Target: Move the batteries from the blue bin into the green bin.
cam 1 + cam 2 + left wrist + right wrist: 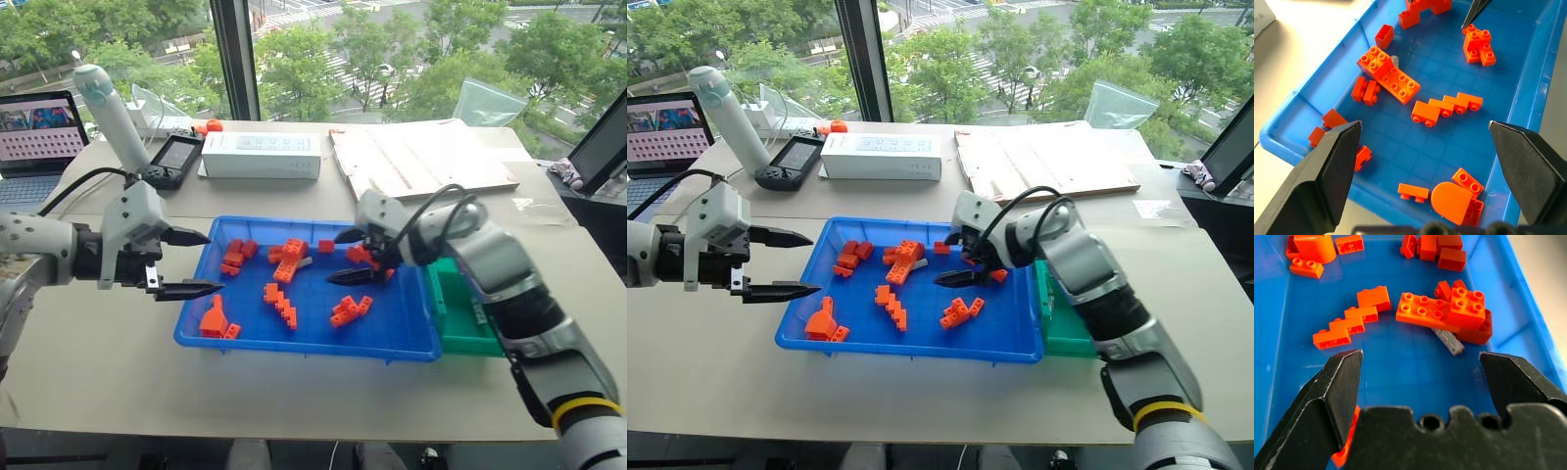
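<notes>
One battery (1448, 340) is all that can be counted for sure: a small silver-grey cylinder poking out from under the big flat orange brick plate (1427, 313), pretty much dead ahead of the right gripper (351, 257), a bit toward one fingertip. It's lying on the floor of the blue bin (294, 344). The orange stuff is scattered in roughly eight or nine clumps across the tray, including one staircase-shaped stack (1352, 324) and one piece with a rounded top (1451, 200); an exact brick count isn't possible since they're piled on each other.

There's one green bin (453, 328), tucked against the blue bin's edge behind the right forearm, with its contents not visible.

The right arm reaches in over the tray from the green bin's side, gripper angled down and pointing across the tray, jaws spread wide with nothing between them.

The left gripper (196, 262) hangs at the opposite end of the tray, just over the rim, tilted down toward the bricks, its two black fingers also wide apart and empty. The rounded piece sits closest to it, just below its fingertips.
</notes>
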